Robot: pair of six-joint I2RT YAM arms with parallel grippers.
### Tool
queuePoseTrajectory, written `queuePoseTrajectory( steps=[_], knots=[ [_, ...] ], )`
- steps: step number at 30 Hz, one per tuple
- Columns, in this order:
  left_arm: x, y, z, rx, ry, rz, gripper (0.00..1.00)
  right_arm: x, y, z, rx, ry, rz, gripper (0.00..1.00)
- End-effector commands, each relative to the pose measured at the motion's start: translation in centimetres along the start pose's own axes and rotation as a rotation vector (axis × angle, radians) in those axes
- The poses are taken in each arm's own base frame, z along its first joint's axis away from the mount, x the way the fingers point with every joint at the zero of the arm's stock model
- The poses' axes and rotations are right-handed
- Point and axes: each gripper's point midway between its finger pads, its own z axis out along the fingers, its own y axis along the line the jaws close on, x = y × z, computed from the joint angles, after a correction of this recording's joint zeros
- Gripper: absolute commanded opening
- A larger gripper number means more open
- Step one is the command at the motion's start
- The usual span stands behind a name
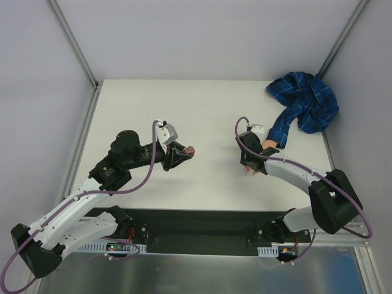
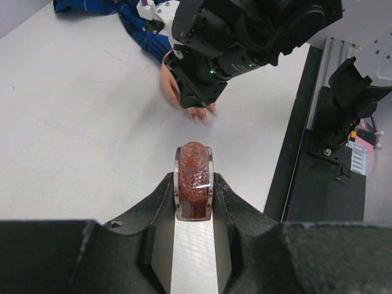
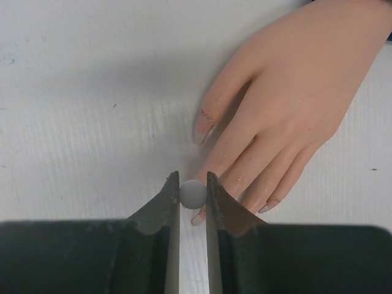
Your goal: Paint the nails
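The right tool (image 3: pixel 192 179), pinching a grey brush knob (image 3: pixel 193 193) above the nails (image 3: pixel 202 127), should stroke lightly while the left tool (image 2: pixel 194 185) clamps the bottle (image 2: pixel 193 162).

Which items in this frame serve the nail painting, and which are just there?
In use: fake hand, its nails, small reddish bottle in the left gripper, pale round piece in the right gripper.
Just there: bunched plaid sleeve, table.
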Motion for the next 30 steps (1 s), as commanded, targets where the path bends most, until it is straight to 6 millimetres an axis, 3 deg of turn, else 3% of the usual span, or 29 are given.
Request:
queuePoseTrajectory(
  steps=[1, 30],
  knots=[
    [-1.88, -0.93, -0.26, 0.035, -0.05, 0.02, 0.0, -1.6, 0.33, -0.14, 0.009, -0.026, 0.022, 0.01],
    [-1.87, -1.03, -0.25, 0.04, -0.05, 0.021, 0.0, -0.86, 0.57, 0.1, 0.005, 0.017, 0.013, 0.01]
  ],
)
